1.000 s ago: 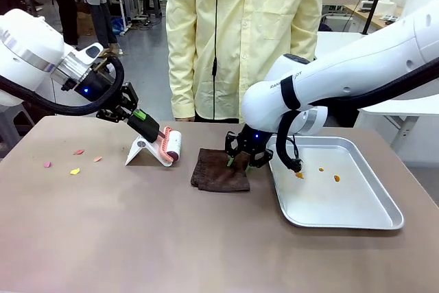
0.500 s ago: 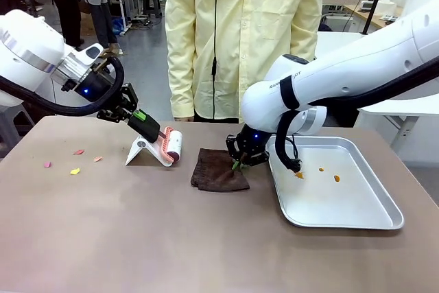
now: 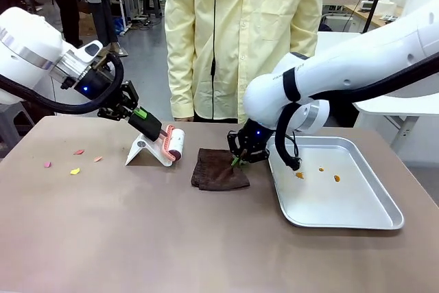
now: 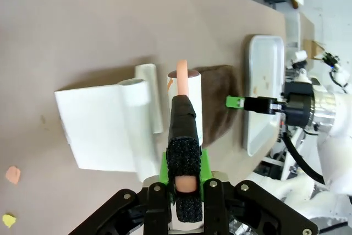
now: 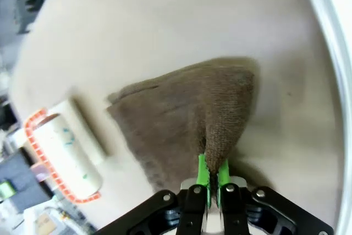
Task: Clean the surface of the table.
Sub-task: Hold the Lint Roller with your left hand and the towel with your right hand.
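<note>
The table (image 3: pixel 137 238) has a grey-brown top with a few small paper scraps (image 3: pixel 74 171) at its left. My left gripper (image 3: pixel 146 123) is shut on the pink handle of a white lint roller (image 3: pixel 175 143), which rests beside its white stand (image 3: pixel 139 150). In the left wrist view, my left gripper (image 4: pixel 182 133) clamps that handle, with the lint roller (image 4: pixel 190 97) just past it. A brown cloth (image 3: pixel 218 171) lies mid-table. My right gripper (image 3: pixel 239 158) is shut on its right edge. The right wrist view shows my right gripper (image 5: pixel 213 170) pinching a raised fold of the brown cloth (image 5: pixel 176 114).
A silver metal tray (image 3: pixel 357 217) holding a few orange crumbs (image 3: pixel 300 175) sits at the right, close to the cloth. A person in a yellow coat (image 3: pixel 240 32) stands at the far edge. The near half of the table is bare.
My right gripper has closed on the cloth's right edge and drawn it up slightly, bunching the cloth. My left gripper keeps its hold on the lint roller and has barely moved.
</note>
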